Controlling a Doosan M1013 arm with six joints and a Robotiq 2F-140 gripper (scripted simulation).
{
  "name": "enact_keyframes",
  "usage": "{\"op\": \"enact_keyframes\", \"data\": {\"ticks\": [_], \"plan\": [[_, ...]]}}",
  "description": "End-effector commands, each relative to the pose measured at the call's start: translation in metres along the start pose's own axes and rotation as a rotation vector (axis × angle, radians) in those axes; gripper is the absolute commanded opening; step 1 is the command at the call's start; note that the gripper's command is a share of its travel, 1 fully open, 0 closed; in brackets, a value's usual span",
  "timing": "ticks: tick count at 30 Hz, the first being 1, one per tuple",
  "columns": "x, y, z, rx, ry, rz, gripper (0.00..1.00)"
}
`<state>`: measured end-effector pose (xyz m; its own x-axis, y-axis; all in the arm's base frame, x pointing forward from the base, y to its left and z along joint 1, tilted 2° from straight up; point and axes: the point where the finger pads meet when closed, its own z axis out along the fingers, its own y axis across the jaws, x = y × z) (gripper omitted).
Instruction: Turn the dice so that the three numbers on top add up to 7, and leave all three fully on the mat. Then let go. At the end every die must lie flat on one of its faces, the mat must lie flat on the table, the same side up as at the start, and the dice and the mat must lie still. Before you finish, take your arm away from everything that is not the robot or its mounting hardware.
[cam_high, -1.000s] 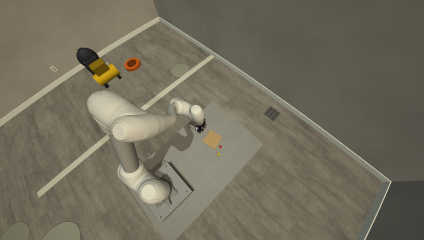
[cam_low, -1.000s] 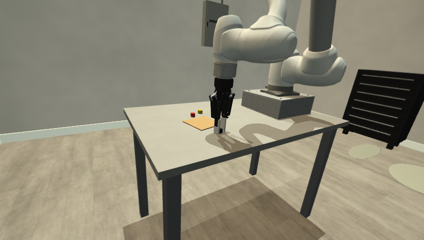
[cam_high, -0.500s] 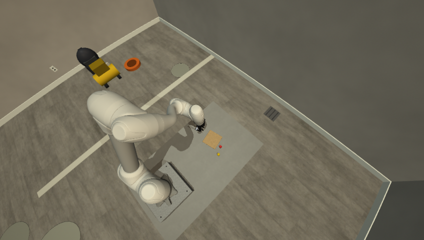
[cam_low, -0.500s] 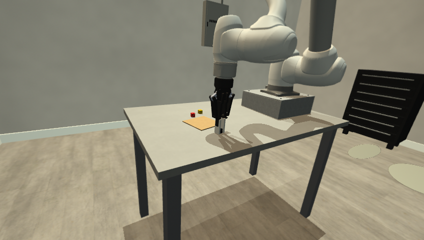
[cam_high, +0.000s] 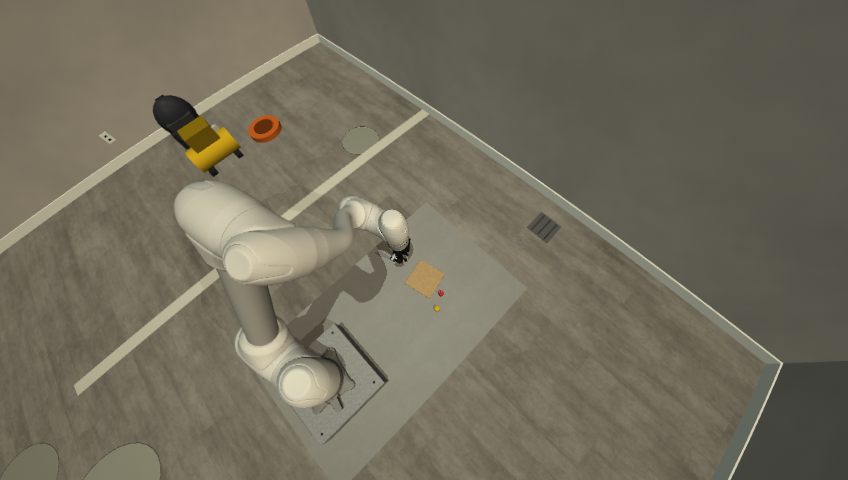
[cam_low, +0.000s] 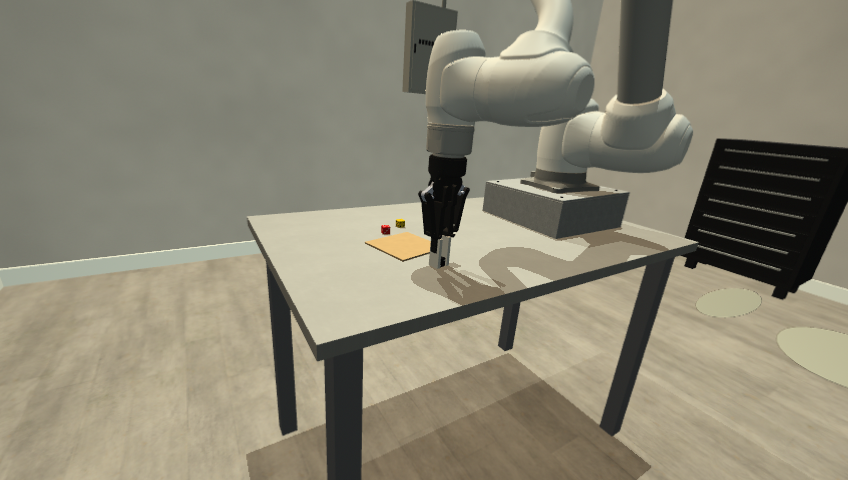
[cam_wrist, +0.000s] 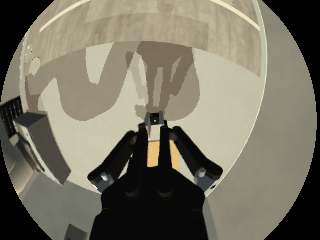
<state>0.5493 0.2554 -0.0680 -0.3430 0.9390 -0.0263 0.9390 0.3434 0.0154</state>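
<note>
The tan mat (cam_high: 424, 278) lies flat on the grey table, and it also shows in the exterior view (cam_low: 399, 245). My gripper (cam_low: 440, 259) points straight down at the table top just beside the mat's edge, off the mat. It is shut on a small black die (cam_wrist: 155, 120), seen between the fingertips in the wrist view. A red die (cam_high: 440, 292) lies on the table right beside the mat's far side, off the mat. A yellow die (cam_high: 436, 308) lies a little further out on the table. Their top numbers are too small to read.
The arm's grey base block (cam_low: 554, 205) stands on the table behind the gripper. A black slatted rack (cam_low: 773, 208) stands on the floor to the right. A yellow cart (cam_high: 205, 142) and an orange ring (cam_high: 264, 128) are on the floor far away.
</note>
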Motion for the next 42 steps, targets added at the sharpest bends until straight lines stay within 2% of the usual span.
{"op": "enact_keyframes", "data": {"ticks": [1,6,9,15,17,22,25,38,39,41,42], "plan": [[0.000,0.000,0.000,0.000,0.000,0.000,0.09],[0.000,0.000,-0.002,0.000,0.000,0.000,0.09],[0.000,0.000,-0.010,0.000,0.000,0.000,0.09],[0.000,0.000,-0.048,0.000,0.000,0.000,0.09],[0.000,0.000,-0.048,0.000,0.000,0.000,0.09],[0.000,0.000,-0.084,0.000,0.000,0.000,0.09],[0.000,0.000,-0.096,0.000,0.000,0.000,0.09],[-0.002,-0.001,-0.100,0.000,0.000,0.002,0.09],[-0.011,-0.004,-0.101,0.000,0.000,0.010,0.09],[-0.054,-0.024,-0.102,0.000,0.000,0.054,0.09],[-0.054,-0.024,-0.102,0.000,0.000,0.054,0.09]]}}
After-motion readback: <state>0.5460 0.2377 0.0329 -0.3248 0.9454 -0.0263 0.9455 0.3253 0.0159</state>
